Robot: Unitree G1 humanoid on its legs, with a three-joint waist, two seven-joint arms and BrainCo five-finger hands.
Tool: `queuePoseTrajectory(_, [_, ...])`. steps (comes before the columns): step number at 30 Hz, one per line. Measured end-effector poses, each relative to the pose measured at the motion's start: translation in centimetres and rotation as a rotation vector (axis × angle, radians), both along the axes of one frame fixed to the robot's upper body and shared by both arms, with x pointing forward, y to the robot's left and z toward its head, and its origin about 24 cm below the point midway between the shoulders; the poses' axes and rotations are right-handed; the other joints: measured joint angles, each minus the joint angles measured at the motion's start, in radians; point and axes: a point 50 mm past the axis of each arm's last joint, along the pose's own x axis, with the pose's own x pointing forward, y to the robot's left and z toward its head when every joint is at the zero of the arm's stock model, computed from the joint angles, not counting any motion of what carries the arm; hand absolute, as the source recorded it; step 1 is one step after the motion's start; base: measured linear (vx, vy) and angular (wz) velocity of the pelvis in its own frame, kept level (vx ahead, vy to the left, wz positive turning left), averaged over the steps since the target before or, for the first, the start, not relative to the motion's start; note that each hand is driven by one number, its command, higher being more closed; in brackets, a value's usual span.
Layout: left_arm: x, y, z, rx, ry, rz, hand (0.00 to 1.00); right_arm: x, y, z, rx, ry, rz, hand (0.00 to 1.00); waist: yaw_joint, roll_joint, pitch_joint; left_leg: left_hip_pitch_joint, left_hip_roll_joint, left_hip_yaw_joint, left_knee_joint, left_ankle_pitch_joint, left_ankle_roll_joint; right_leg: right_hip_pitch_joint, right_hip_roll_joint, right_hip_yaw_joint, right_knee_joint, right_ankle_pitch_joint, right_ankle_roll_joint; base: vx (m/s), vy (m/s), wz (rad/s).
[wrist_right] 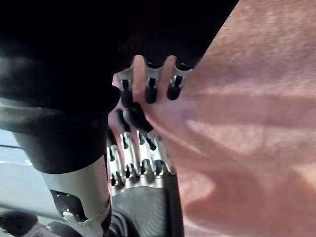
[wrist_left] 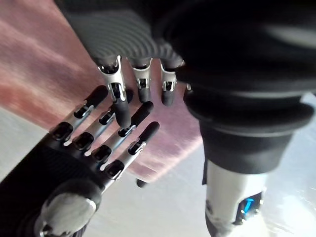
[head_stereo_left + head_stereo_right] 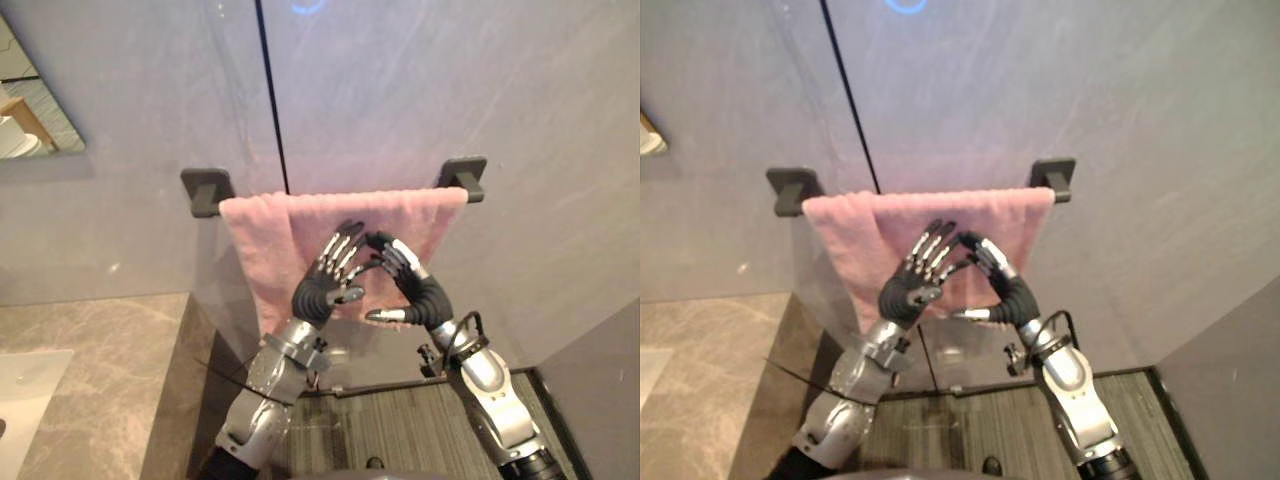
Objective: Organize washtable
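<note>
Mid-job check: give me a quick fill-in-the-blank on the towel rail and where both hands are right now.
The towel hanging on the wall is ___ in colour. It hangs between ___ dark brackets. The left hand and the right hand, fingers straight and holding nothing, are raised in front of the ___. The marble countertop lies on the robot's ___ side.
Missing words: pink; two; towel; left.

soft even light, blue glare atop wall [image 3: 420,90]
</note>
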Motion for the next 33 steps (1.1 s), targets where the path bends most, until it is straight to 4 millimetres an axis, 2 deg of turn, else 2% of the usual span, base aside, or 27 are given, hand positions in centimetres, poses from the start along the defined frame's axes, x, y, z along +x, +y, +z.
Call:
queuePoseTrajectory(2, [0.3,0.3,-1.3,0.063,0.050,0.019,0.00,0.3,0.0,-1.7,0.000,0.070,-0.033,0.00,0.000,0.000,0.000,-0.005,0.000,0.000,0.001,0.000,0.000,-0.005,0.000,0.000,0.001,0.002,-0.003,0.00,0.000,0.00])
queuePoseTrajectory(6, [0.4,0.5,-2.5,0.114,0.094,0.032,0.00,0.7,0.0,-3.2,-0.004,0.130,-0.086,0.00,0.000,0.000,0.000,-0.020,-0.001,-0.002,0.005,0.000,0.000,-0.016,-0.003,-0.001,0.003,0.007,-0.005,0.00,0.000,0.00])
queuePoseTrajectory(8, [0.5,0.5,-2.4,0.120,0.084,0.039,0.00,0.8,-0.3,-4.2,-0.011,0.185,-0.131,0.00,0.000,-0.002,-0.001,-0.020,-0.001,-0.003,0.005,0.000,0.000,-0.015,-0.004,-0.003,0.003,0.008,-0.004,-0.02,0.018,0.03])
queuePoseTrajectory(10, [0.9,0.5,-1.8,0.088,0.056,0.066,0.00,0.7,-1.2,-7.0,-0.066,0.322,-0.190,0.00,0.005,-0.007,0.000,-0.022,-0.002,-0.005,0.005,0.000,0.000,-0.015,-0.005,-0.005,0.003,0.009,-0.004,-0.03,0.019,0.04])
queuePoseTrajectory(12, [1.0,0.7,-1.6,0.080,0.047,0.090,0.00,0.6,-1.4,-7.8,-0.082,0.367,-0.214,0.00,0.003,-0.008,0.001,-0.024,-0.003,-0.004,0.005,0.000,0.000,-0.017,-0.006,-0.005,0.003,0.010,-0.003,-0.03,0.018,0.00])
queuePoseTrajectory(17, [1.8,1.2,-1.8,0.118,0.051,0.139,0.00,1.2,-2.6,-7.4,-0.042,0.357,-0.326,0.00,0.001,-0.013,0.003,-0.026,-0.002,-0.004,0.008,0.000,0.000,-0.018,-0.005,-0.003,0.002,0.011,-0.005,-0.03,0.010,0.00])
queuePoseTrajectory(21, [2.4,2.5,-2.4,0.109,0.090,0.227,0.00,1.9,-3.8,-6.6,-0.034,0.324,-0.407,0.00,0.001,-0.022,0.008,-0.028,-0.001,-0.004,0.009,0.000,0.000,-0.020,-0.005,-0.003,0.000,0.013,-0.006,-0.04,0.012,-0.01])
queuePoseTrajectory(27, [2.9,4.9,-3.0,0.138,0.115,0.340,0.00,2.0,-6.7,-6.2,0.012,0.309,-0.582,0.00,0.000,-0.037,0.018,-0.029,-0.002,-0.009,0.008,0.000,0.000,-0.019,-0.005,-0.003,0.000,0.013,-0.006,-0.01,0.002,0.00])
queuePoseTrajectory(33, [2.7,7.5,-4.3,0.158,0.175,0.455,0.00,1.2,-11.0,-5.8,0.056,0.289,-0.807,0.00,-0.003,-0.040,0.019,-0.027,-0.003,-0.013,0.008,0.000,0.000,-0.017,-0.005,-0.005,0.000,0.013,-0.006,0.00,0.000,0.00])
